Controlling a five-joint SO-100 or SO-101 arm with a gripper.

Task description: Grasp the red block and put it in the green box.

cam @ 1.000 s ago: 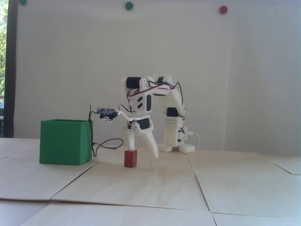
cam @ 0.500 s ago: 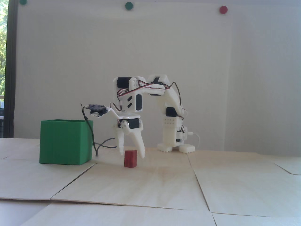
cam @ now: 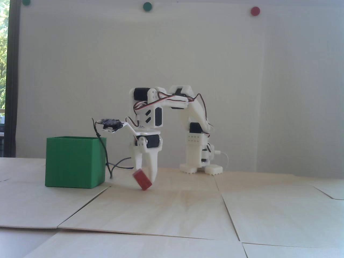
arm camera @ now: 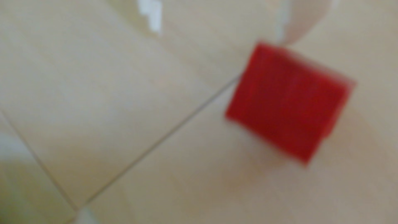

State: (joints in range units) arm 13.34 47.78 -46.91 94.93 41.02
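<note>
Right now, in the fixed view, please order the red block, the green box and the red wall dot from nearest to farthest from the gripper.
1. Red block: tilted, right at the gripper tips.
2. Green box: on the table, to the left.
3. Red wall dot: high up, to the right.

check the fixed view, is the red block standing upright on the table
No, the block is tipped over on one lower corner in front of the end effector fingers, leaning toward the green box.
</note>
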